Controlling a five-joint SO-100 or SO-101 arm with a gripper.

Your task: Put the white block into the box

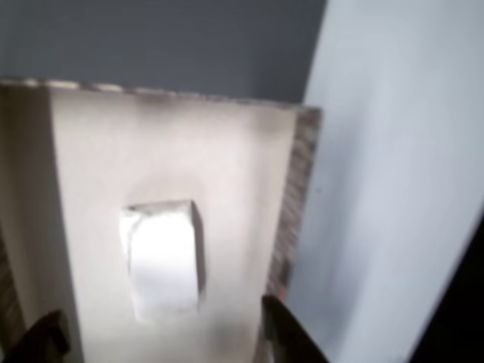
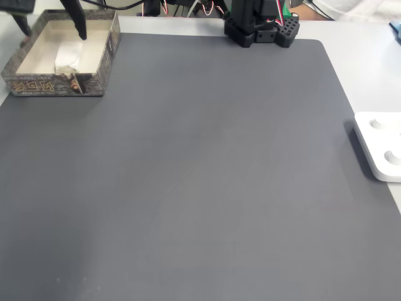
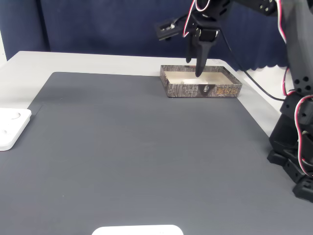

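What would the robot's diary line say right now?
white block: lying in box | gripper: open, above block | dark mat: bare

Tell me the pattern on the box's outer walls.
Dark grey-brown mottled print with pale lettering on the box, clearest in a fixed view.

White block flat inside box

**Open mat, walled box at the corner**

The dark mat lies bare across its whole middle, so passage there is free. Obstacles sit at the edges: the box with its raised walls at the mat's far left corner in a fixed view, the white block on its floor, and the gripper hanging spread above it. A flat white device lies off the right edge, and the arm's base stands at the far side.
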